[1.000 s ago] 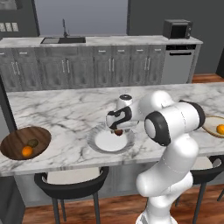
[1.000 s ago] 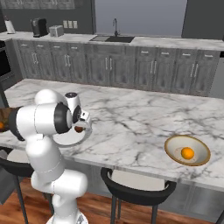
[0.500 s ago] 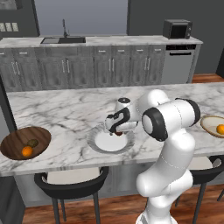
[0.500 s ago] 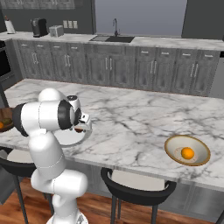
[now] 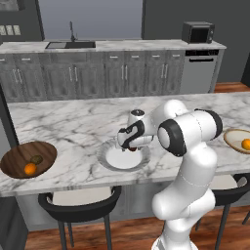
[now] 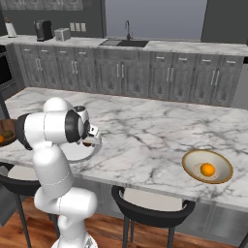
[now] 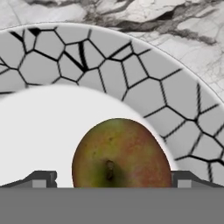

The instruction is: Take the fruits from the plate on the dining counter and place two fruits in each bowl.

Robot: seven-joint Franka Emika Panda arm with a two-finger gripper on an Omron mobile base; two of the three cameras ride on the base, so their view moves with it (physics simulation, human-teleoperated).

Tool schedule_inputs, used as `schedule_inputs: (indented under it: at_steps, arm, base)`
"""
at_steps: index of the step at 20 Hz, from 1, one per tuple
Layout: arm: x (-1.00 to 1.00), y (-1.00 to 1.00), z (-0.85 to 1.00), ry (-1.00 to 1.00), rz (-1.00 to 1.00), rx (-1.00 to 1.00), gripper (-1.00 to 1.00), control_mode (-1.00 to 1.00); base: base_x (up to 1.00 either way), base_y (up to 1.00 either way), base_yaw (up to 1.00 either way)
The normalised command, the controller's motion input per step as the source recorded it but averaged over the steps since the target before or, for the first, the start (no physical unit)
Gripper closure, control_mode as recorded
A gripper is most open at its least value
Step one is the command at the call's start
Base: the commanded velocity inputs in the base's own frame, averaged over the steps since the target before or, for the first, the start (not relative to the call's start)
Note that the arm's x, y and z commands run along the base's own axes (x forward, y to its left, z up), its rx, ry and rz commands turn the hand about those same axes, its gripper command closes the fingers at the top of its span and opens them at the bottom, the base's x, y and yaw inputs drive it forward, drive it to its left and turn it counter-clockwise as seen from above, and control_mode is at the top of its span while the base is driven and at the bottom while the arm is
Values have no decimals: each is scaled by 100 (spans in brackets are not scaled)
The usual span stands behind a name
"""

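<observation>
- Fruit position is the whole story here: the small reddish-brown round fruit (image 7: 121, 153) sits on the round white plate with the wide grey crackle-pattern rim (image 7: 144, 74), right where the white centre meets the rim.
- Relative to that plate, the two-finger gripper (image 5: 131, 145) hangs just above it, pointing down, with the fruit off-centre between the two dark fingertips (image 7: 43, 178), right up against the right one.
- Jaws are spread wide, one tip on each side of the fruit, nothing pinched yet as far as I can tell.
- Fruit's basically round, so no real long axis to line up.
- Next move is probably straight down, then squeeze.
- Pale tan bowl with the brown rim (image 6: 215, 181), well off from the plate on the white marble dining counter (image 6: 145, 131), has one orange fruit (image 6: 208, 169), so I'd guess that's the destination.
</observation>
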Motion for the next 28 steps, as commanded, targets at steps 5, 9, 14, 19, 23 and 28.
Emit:
schedule_inputs:
  at_steps: [5, 9, 14, 19, 23, 28]
  arm:
    - [2, 0, 0, 0, 0, 0, -100, -100]
    - [0, 0, 0, 0, 0, 0, 100, -100]
    - [0, 0, 0, 0, 0, 0, 100, -100]
    - [0, 0, 0, 0, 0, 0, 100, -100]
    - [-34, -14, 23, -6, -3, 0, 100, -100]
    - [-72, -34, 91, -16, -13, 0, 100, -100]
  base:
    - [0, 0, 0]
    - [0, 0, 0]
    - [0, 0, 0]
    - [0, 0, 0]
    - [0, 0, 0]
    - [0, 0, 0]
